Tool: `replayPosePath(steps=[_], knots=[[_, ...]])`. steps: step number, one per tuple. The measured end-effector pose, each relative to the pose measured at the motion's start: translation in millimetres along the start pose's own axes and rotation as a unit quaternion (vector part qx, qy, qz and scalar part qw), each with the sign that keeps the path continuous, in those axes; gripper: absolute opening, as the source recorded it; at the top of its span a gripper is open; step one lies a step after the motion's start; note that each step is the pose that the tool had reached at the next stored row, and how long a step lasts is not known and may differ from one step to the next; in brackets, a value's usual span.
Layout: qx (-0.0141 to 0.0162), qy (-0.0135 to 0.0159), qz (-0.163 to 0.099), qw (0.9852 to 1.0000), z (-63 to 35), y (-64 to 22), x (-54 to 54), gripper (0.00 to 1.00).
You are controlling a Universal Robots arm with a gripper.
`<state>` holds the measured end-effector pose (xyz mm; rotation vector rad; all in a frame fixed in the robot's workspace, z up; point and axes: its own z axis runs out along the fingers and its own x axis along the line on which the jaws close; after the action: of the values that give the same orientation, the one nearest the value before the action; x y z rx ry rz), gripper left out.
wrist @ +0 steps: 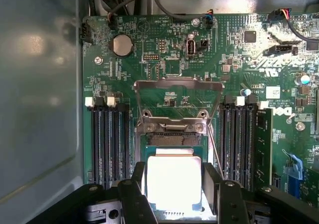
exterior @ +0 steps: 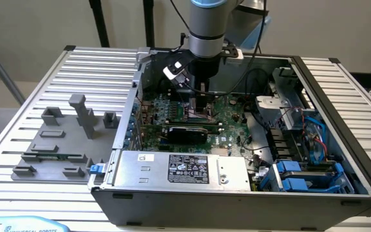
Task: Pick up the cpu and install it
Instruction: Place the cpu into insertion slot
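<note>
Robot arm (exterior: pixel 206 29) reaching straight down into an open computer case (exterior: pixel 237 205) that lies on a ribbed metal surface (exterior: pixel 89 63). At its end the pincer (exterior: pixel 198 110) hangs low over the green motherboard (exterior: pixel 234 130), near the middle of the board.

From the wrist view, the pincer (wrist: pixel 174 173) has its two black fingers (wrist: pixel 138 176) set against opposite edges of the cpu (wrist: pixel 173 186), grasping it between them. The cpu's silver top glares bright white, with a thin green rim showing along its far edge. It sits directly over the socket (wrist: pixel 172 138), whose metal load plate (wrist: pixel 178 84) is swung up and open behind it. Whether the chip is fully seated in the socket or just above it, I cannot tell.

Dark memory slots (wrist: pixel 107 139) run along both sides of the socket, and a round coin battery (wrist: pixel 121 45) sits farther up the board.

In the case's near corner lies a silver power supply (exterior: pixel 182 169). Toward the exterior view's left, grey fixture blocks (exterior: pixel 63 140) stand on the surface, well apart from the arm
</note>
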<state>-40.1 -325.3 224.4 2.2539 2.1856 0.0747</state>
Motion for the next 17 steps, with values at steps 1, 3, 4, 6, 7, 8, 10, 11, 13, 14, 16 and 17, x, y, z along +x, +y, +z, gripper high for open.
replayPosePath(steps=[1,3,4,6,7,8,10,11,13,14,16,17], knots=[[-0.0005,0.0,0.0,1.0,1.7,0.0,0.0,0.55],[-0.0018,0.0001,0.0,1.0,4.9,0.0,0.0,0.55],[-0.0024,0.0001,-0.001,1.0,6.6,0.0,0.0,0.55],[-0.0034,0.0001,-0.001,1.0,9.2,0.0,0.1,0.55],[-0.0037,0.0001,-0.001,1.0,10.1,-0.1,0.1,0.55],[-0.0039,0.0002,-0.002,1.0,10.9,-0.1,0.2,0.55],[-0.004,0.0002,-0.002,1.0,12.3,-0.1,0.3,0.55],[-0.004,0.0002,-0.002,1.0,12.9,-0.2,0.3,0.55],[-0.004,0.0001,-0.002,1.0,13.4,-0.2,0.3,0.55],[-0.004,0.0002,-0.002,1.0,13.8,-0.2,0.3,0.55],[-0.004,0.0002,-0.002,1.0,14.8,-0.2,0.3,0.55],[-0.004,0.0002,-0.002,1.0,15.4,-0.3,0.3,0.55]])
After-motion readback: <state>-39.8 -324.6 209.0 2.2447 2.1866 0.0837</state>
